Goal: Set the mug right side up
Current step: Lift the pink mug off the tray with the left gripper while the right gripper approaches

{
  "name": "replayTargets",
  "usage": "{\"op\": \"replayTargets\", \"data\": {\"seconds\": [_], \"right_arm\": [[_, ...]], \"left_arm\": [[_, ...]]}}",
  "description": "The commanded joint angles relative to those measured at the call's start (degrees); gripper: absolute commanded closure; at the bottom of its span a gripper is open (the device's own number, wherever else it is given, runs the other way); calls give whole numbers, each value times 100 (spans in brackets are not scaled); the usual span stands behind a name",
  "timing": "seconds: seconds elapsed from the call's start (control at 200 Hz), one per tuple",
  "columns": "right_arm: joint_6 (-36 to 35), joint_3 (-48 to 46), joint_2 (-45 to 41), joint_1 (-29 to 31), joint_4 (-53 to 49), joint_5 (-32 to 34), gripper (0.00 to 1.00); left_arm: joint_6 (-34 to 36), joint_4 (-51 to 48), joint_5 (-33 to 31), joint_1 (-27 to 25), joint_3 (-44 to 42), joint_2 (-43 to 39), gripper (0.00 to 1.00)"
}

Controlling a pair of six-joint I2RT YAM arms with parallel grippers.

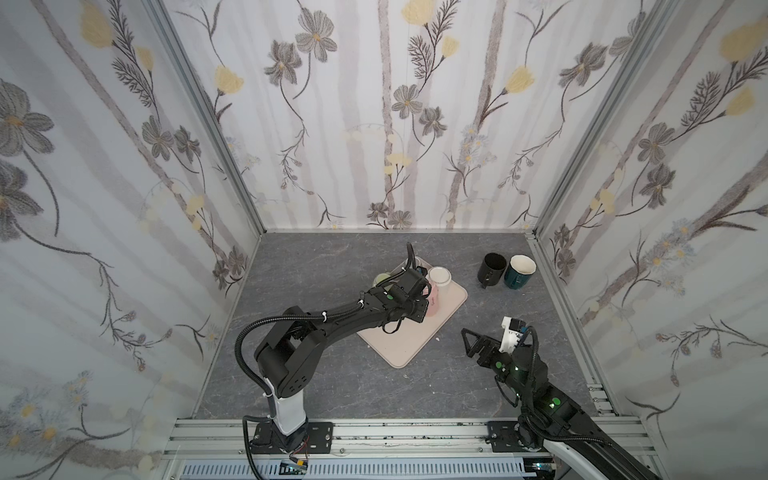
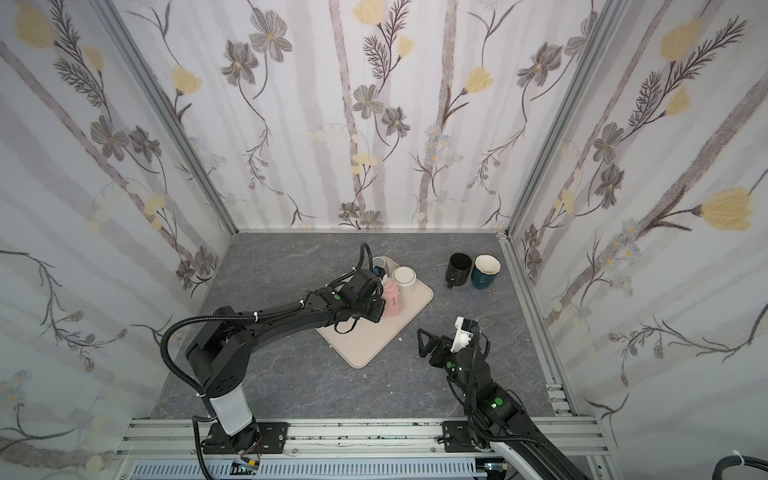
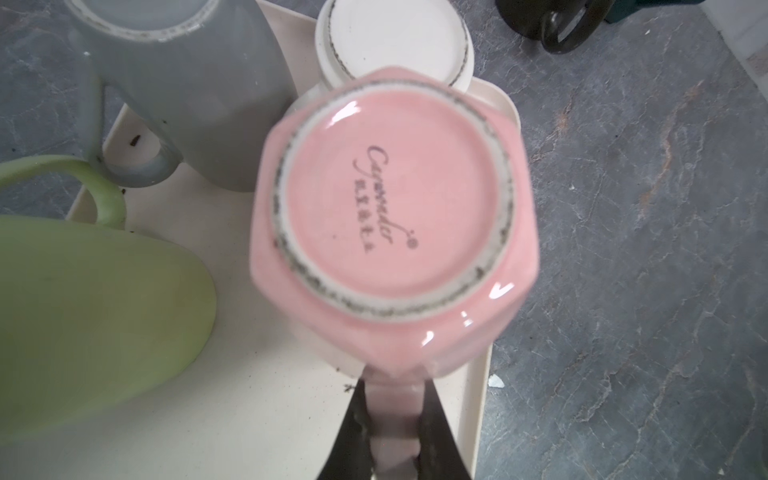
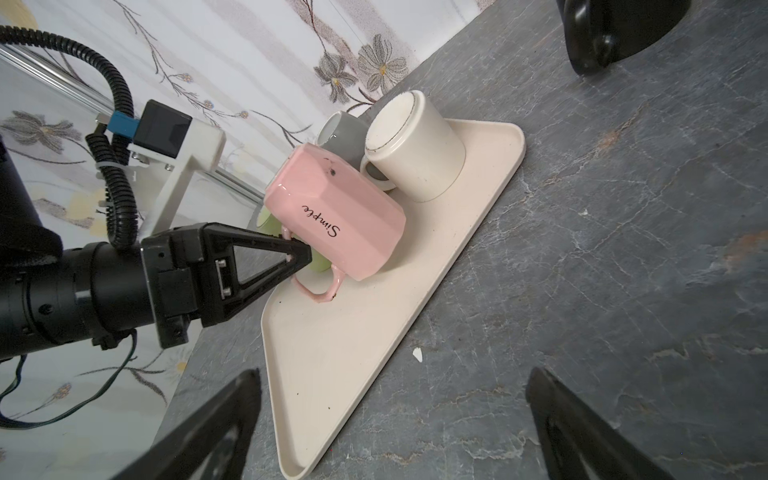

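One view, left wrist, shows the pink mug (image 3: pixel 390 216) base stamp.

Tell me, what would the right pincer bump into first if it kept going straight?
Probably the cream tray: the right pincer points at its bare near end, before the pink mug. Depth is unclear, though.

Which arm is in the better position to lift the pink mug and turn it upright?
Left. The left gripper is shut on the handle of the pink mug, which is upside down on the tray. The right gripper is open and hangs over bare table, apart from the tray.
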Motion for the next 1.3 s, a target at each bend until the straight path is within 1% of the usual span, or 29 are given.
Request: {"op": "replayTargets", "data": {"seconds": [0.0,0.235,0.45,0.664,0.799,0.924,1.044,1.189,1.234,1.299], "right_arm": [[126,-73,-14,-40,353,-147,0],[368,-283,43,-55,864,-530,0],[496,-304,209,-67,1126,-761,0],[517,-211,258,-88,1107,-846,0],[609,-164,386,-95,1345,-938,0],[552,93,731,-98,1409,-947,0],[497,417,1203,-91,1486,-950,0],[488,708,1985,-85,1990,-1173,0],[473,891,2220,-73,1934,-1211,0],[464,1076,2473,1,1945,-1096,0]], "left_arm": [[-319,589,235,46,-157,-208,100],[-743,1112,630,204,-656,-694,100],[-962,1376,732,349,-1044,-1151,100],[-1429,2059,871,579,-1651,-1640,100],[-1479,2140,909,662,-1791,-1810,100],[-1575,2332,943,767,-1944,-1924,100],[-1675,2489,1119,882,-2007,-1959,100],[-1684,2513,1297,984,-2011,-2002,100],[-1681,2516,1341,1014,-2007,-2033,100],[-1666,2508,1411,1065,-2015,-2096,100]]}}
